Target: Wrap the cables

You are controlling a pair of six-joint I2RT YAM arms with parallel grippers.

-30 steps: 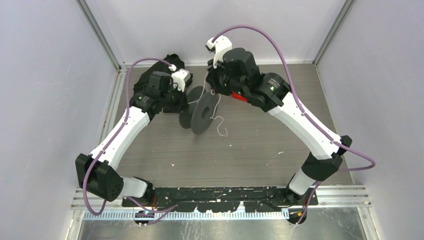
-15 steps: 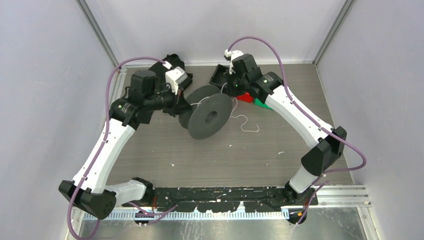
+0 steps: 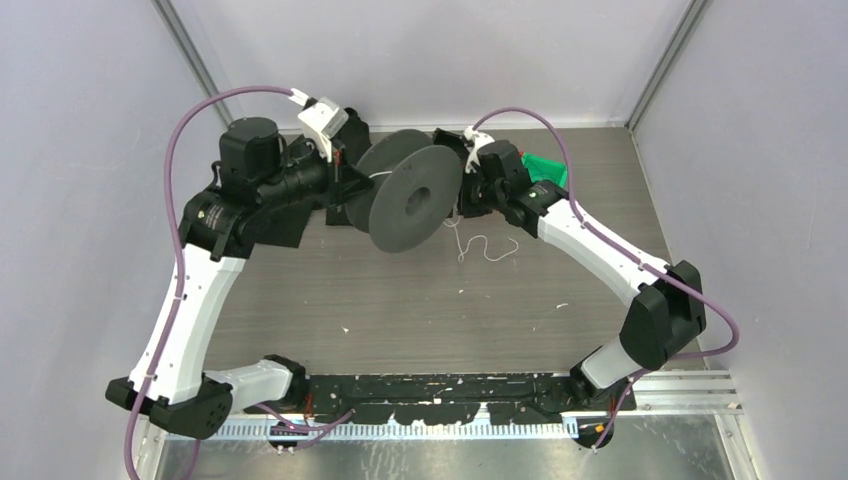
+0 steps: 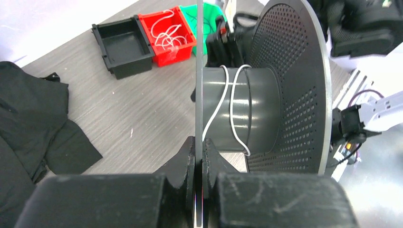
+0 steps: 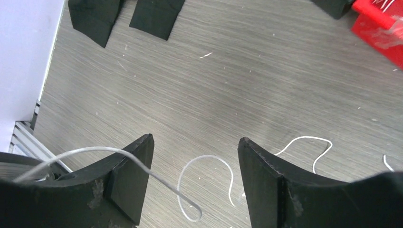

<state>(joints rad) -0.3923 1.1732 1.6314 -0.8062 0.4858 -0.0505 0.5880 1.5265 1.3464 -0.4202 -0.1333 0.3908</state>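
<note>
At the bottom of the left wrist view, the left gripper (image 4: 198, 153) is clamped tight on the thin edge of the spool's (image 4: 290, 95) near flange. That hold is narrow. If the spool turns or gets bumped, the flange could slip or swing in the jaws.

Just beyond it, in mid-frame, the cable (image 4: 232, 102) makes two loose turns round the hub. Nothing seems to keep them taut, so they may spring off or slide along the hub.

In the right wrist view, the right gripper (image 5: 196, 156) stands open and holds nothing. The cable's free end crosses its lower-left finger (image 5: 135, 175) unpinched and could catch on it when the arm moves. The rest of the tail lies curled on the table (image 5: 190, 71).

Farthest off, upper left in the left wrist view, more cables (image 4: 164, 33) sit in the red bin (image 4: 173, 54).
</note>
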